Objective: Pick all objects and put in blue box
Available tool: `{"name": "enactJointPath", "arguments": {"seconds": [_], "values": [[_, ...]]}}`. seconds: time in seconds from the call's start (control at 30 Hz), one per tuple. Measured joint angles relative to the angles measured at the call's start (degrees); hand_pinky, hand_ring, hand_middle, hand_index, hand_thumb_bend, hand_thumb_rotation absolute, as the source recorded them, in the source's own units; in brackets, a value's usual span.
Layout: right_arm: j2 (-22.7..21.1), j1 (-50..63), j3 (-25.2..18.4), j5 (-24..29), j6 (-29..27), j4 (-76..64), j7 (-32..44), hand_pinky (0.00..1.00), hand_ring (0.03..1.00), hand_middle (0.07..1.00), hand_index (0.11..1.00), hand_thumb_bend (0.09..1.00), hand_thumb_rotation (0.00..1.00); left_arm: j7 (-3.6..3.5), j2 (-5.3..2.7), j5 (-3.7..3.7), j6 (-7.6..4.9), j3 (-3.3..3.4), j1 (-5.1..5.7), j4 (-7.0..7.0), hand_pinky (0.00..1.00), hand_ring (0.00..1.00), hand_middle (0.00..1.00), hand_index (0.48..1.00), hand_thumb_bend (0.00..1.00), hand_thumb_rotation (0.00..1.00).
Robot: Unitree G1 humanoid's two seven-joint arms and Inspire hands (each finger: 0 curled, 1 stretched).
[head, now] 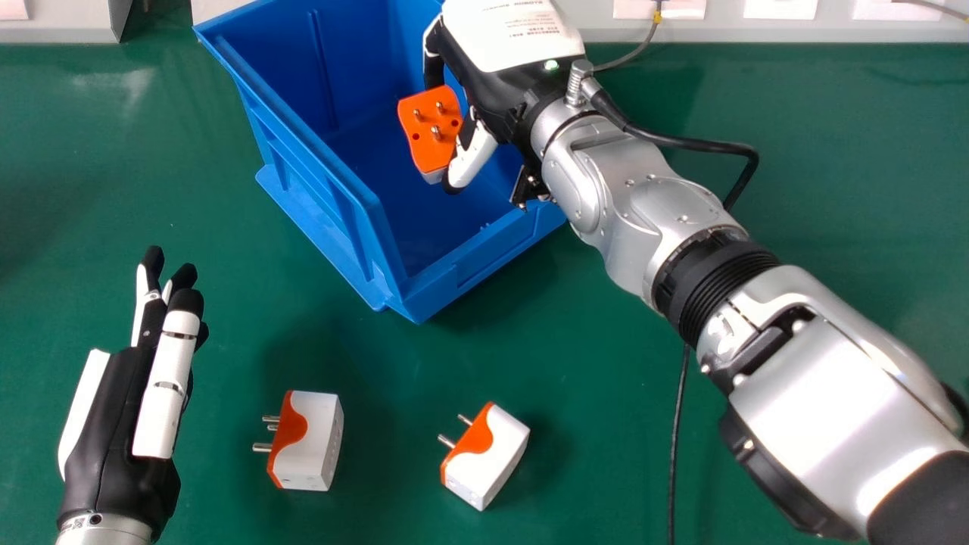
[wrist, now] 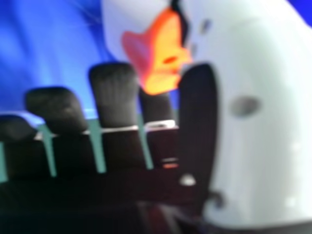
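While the R hand point(head: 496, 102) grips an orange-and-white plug adapter point(head: 431, 129), pins up, betw. thumb & fingers over the blue box point(head: 333, 208), trouble could come at release: uneven opening may snag a pin or tip the piece; a low wrist may clip the rim & shove the box. L hand point(head: 113, 424) lies open, fingers straight, nr. a white-and-orange adapter point(head: 303, 443); another adapter point(head: 488, 458) sits toward the worktop's point(head: 575, 341) near edge, both awaiting pickup.

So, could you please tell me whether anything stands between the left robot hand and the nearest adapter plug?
Nothing visible stands between the left robot hand and that adapter plug, just the green tabletop.
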Motion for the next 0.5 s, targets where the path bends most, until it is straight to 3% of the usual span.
{"name": "enactJointPath", "arguments": {"seconds": [0.07, 0.2, 0.5], "values": [[0.00, 0.00, 0.35, -0.12, -0.02, -0.02, 0.00, 0.35, 0.451, 0.500, 0.578, 0.525, 0.24, 0.21, -0.10, 0.01, 0.41, -0.10, 0.00, -0.43, 0.98, 1.00, 1.00, 1.000, 0.43, 1.00], [-0.03, 0.07, 0.35, 0.21, -0.05, -0.22, 0.00, 0.57, 0.695, 0.732, 0.715, 0.546, 0.37, 0.37, -0.14, 0.03, 0.98, -0.34, 0.06, -1.21, 0.97, 1.00, 0.99, 1.000, 0.43, 1.00], [-0.22, 0.90, 0.33, 0.29, -0.38, -0.71, -0.80, 0.68, 0.806, 0.830, 0.789, 0.554, 0.42, 0.40, -0.13, 0.35, 0.96, -0.45, -0.41, -0.89, 0.97, 1.00, 0.99, 1.000, 0.43, 1.00]]}}
